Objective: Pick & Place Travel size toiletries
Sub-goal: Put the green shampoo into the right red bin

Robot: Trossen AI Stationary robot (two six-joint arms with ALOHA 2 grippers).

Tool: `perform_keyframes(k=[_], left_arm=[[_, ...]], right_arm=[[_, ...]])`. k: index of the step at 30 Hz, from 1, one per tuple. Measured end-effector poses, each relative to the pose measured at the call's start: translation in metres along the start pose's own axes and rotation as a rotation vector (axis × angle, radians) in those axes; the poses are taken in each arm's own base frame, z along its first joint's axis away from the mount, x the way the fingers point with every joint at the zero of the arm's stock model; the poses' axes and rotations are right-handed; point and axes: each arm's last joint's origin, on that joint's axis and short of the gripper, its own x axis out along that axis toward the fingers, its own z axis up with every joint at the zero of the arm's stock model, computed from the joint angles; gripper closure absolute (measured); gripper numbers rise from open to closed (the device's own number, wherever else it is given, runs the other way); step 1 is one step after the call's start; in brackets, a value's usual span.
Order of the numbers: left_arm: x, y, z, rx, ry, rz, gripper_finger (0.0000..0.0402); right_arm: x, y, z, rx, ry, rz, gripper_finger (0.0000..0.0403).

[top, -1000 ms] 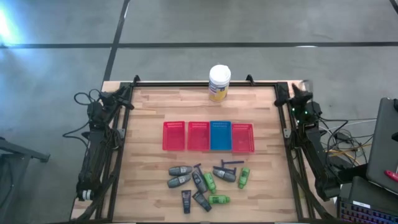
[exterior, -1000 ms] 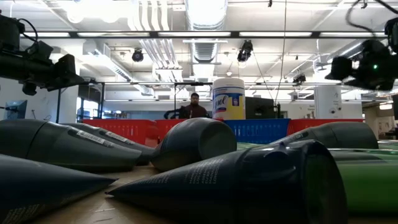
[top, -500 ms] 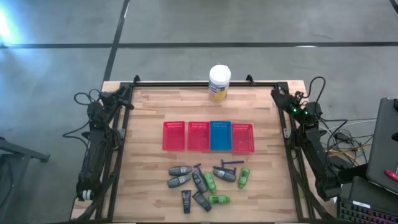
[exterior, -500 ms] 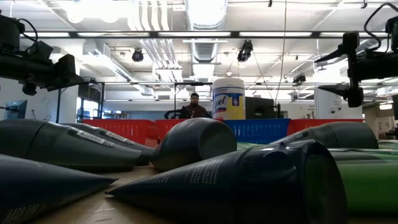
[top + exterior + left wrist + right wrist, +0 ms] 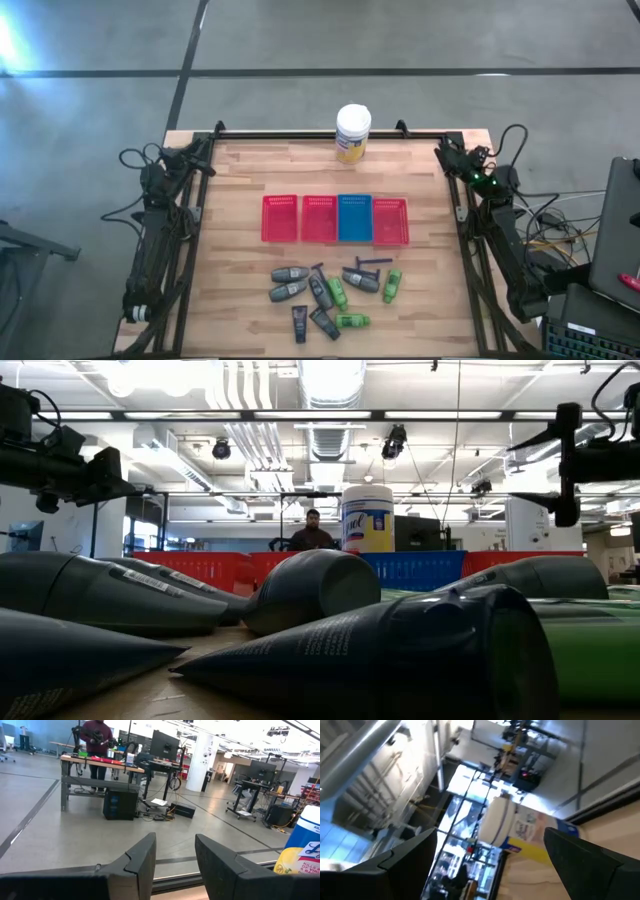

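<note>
**Toiletries lying loose at the near edge, both arms up at the far corners**

From above, the toiletries (image 5: 325,295) are lying in a loose cluster near the front edge of the table (image 5: 240,190): grey bottles, green bottles, black tubes and a thin T-shaped stick. Just behind them four trays (image 5: 335,219) are sitting in a row, three red and one blue. A white-lidded jar (image 5: 352,134) is standing at the far edge. The left gripper (image 5: 207,145) is waiting at the far left corner, the right gripper (image 5: 442,152) at the far right corner.

At table height, dark tubes (image 5: 400,650) are filling the foreground, with the trays (image 5: 420,569) and the jar (image 5: 367,518) behind them. A person (image 5: 313,532) is standing in the room beyond. The right gripper (image 5: 566,465) is hanging above the table with fingers spread wide, holding nothing.

Past the left wrist, the left gripper's fingers (image 5: 142,862) are standing partly apart with nothing between them; the jar (image 5: 302,847) is showing at the edge.

Past the right wrist, the right gripper's fingers (image 5: 405,862) are standing far apart and empty, the jar (image 5: 520,830) beyond them.
</note>
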Motion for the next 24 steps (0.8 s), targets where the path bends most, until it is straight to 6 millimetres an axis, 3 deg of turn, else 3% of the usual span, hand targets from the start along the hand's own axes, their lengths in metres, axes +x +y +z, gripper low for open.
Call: perform_keyframes(k=[11, 16, 24], left_arm=[[0.000, 0.000, 0.000, 0.000, 0.000, 0.000, 0.0259], [0.000, 0.000, 0.000, 0.000, 0.000, 0.000, 0.0259], [0.000, 0.000, 0.000, 0.000, -0.001, 0.000, 0.0259]], right_arm=[[0.000, 0.000, 0.000, 0.104, 0.019, 0.005, 0.0039], [0.001, 0.004, -0.004, 0.090, 0.110, 0.047, 0.0039], [0.015, 0.026, -0.008, 0.047, 0.259, -0.007, 0.0039]])
